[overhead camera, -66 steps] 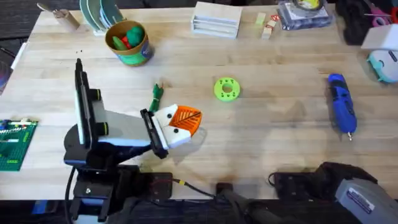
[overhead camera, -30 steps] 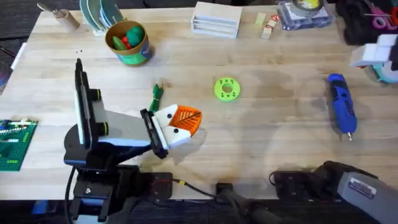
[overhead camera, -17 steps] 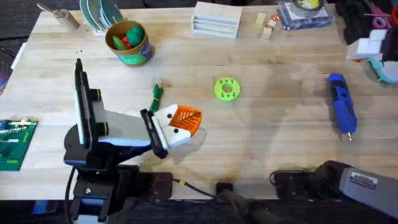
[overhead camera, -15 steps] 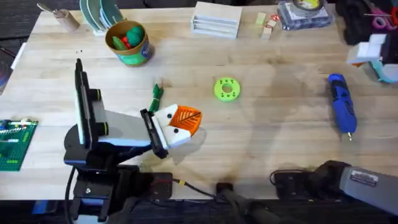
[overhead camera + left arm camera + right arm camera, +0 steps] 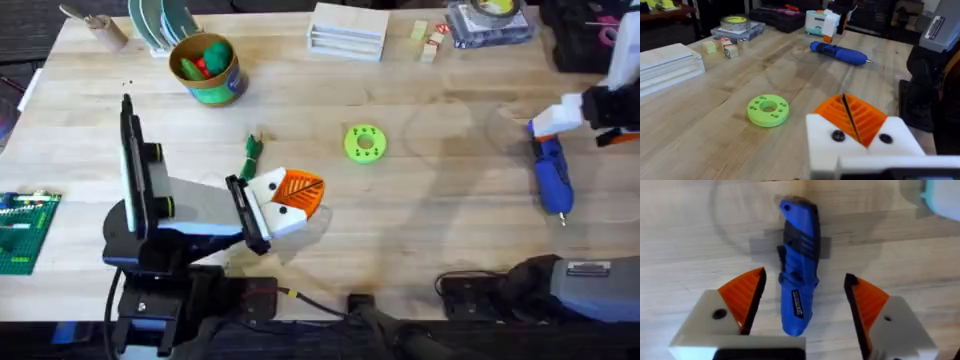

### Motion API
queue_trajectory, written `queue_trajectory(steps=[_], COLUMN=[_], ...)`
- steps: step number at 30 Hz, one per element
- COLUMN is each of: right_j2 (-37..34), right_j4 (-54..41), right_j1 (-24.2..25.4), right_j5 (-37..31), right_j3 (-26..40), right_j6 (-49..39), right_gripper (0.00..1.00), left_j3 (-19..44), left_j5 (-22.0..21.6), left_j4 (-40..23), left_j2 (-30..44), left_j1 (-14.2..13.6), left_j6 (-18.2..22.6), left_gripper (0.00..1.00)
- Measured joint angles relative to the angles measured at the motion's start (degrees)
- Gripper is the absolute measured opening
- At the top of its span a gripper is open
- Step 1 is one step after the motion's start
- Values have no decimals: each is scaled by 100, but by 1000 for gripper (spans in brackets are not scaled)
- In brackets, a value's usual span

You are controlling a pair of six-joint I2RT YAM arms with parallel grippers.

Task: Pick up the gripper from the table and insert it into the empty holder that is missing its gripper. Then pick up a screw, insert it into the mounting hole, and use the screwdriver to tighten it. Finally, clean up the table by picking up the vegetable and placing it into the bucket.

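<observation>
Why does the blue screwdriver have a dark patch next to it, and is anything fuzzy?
Right wrist view: the dark patch beside the blue-handled screwdriver is its shadow on the wooden plank table. Overhead view: the right gripper above that tool looks smeared. Left wrist view: the far shelves are soft, the lime-green disc sharp.

Bright, even light from above. Soft grey shadows on the worktop point(image 5: 440, 215). Blurry right hand point(image 5: 566, 112) at the edge; far room dim, fuzzy.
</observation>
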State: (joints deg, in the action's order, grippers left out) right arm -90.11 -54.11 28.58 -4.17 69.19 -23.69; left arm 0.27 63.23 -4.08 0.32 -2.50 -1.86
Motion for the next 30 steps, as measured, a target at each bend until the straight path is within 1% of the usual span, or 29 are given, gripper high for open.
queue_trajectory(steps=[5,11,16,22,24,27,28,30], right_j2=[-566,-1072,-1322,-1353,-1363,-1369,-1374,-1378], right_j4=[157,394,489,501,490,493,501,510], right_j1=[0,0,0,11,11,11,11,11], right_j5=[-1,1,9,65,79,84,84,79], right_j3=[-2,-2,-2,-2,0,0,2,7], right_j6=[-302,-402,-425,-449,-468,-471,-482,-486], right_gripper=[994,994,993,972,916,773,711,633], left_j3=[0,0,0,0,0,0,0,0], left_j5=[-1,1,0,1,1,0,-1,0], left_j4=[0,0,0,0,0,0,0,0], left_j2=[0,0,0,0,0,0,0,0], left_j1=[0,0,0,0,0,0,2,0], left_j6=[-1,-1,1,-1,-1,1,-1,1], left_gripper=[13,13,13,13,13,13,13,13])
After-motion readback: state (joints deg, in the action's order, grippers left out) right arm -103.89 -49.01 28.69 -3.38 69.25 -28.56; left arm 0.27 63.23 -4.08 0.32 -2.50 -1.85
